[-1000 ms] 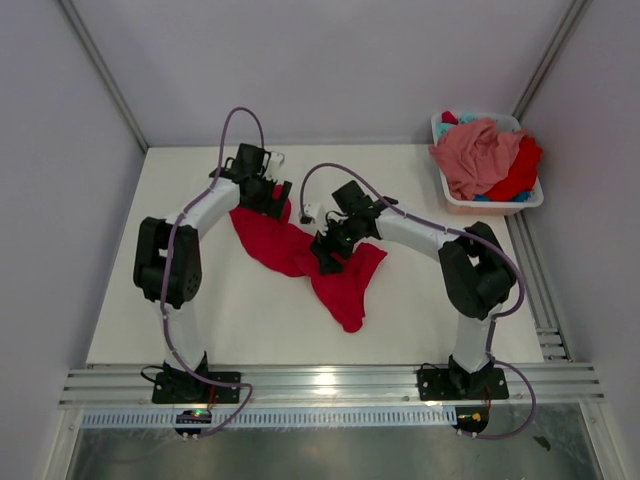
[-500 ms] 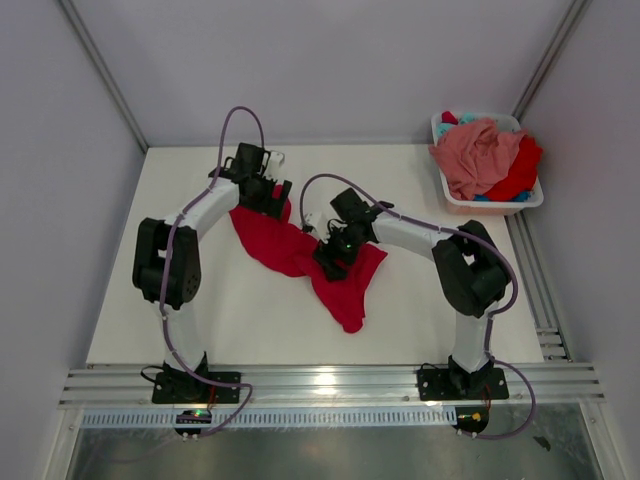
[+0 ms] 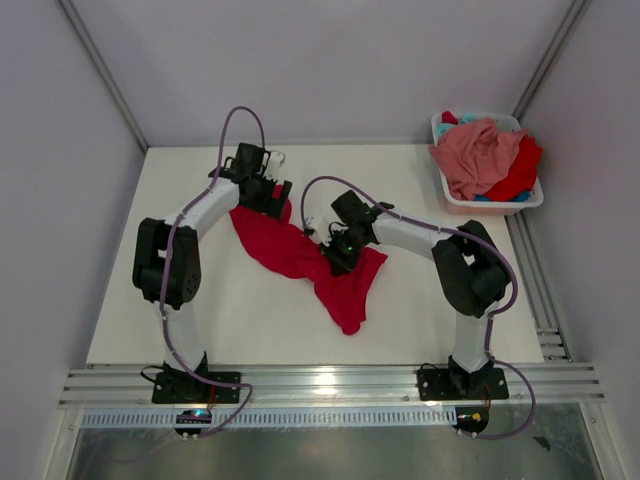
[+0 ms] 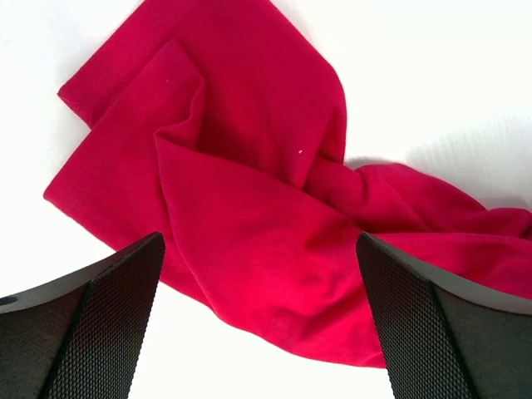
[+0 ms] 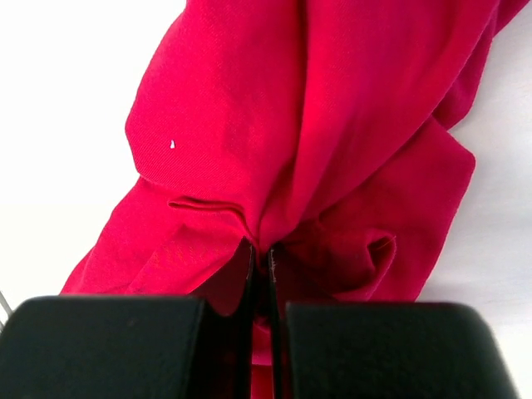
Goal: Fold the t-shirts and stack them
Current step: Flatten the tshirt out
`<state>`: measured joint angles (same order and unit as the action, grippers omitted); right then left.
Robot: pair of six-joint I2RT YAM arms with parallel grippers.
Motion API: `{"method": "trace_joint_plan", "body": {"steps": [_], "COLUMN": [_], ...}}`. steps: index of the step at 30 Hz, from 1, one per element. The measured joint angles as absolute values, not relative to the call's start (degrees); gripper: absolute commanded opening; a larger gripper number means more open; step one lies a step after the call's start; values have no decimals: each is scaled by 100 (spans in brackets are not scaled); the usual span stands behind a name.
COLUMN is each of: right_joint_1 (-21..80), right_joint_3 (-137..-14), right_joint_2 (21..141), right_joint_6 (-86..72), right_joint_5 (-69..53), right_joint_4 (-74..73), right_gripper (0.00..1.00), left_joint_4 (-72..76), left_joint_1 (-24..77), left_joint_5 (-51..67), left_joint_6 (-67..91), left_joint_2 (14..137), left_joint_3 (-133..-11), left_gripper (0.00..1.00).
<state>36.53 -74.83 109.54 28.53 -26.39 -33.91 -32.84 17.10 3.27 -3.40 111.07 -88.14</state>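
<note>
Right jaws now tight on a fold of red t-shirt [image 5: 332, 125]

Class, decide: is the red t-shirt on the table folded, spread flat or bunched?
Bunched: the red t-shirt lies twisted in deep creases, the right claw shut on a ridge.

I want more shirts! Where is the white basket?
In the top view, the white basket sits at the far right corner of the table, heaped with t-shirts.
</note>
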Motion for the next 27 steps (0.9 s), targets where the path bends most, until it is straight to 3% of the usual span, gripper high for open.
{"method": "trace_joint_plan", "body": {"steps": [12, 27], "right_joint_1": [3653, 3653], "right_joint_3": [-7483, -7483], "right_joint_2": [10954, 10954], "right_joint_6": [2856, 2853], "right_joint_5": [-2580, -2613], "right_joint_4": [-3417, -3435], "right_gripper": [3, 3], "left_joint_4": [-4104, -4574], "left_joint_1": [1710, 1710], "left_joint_5": [801, -318], "left_joint_6": [-864, -998], "left_joint_2": [11944, 12488], "left_joint_3": [-9784, -10215], "left_gripper": [99, 99]}}
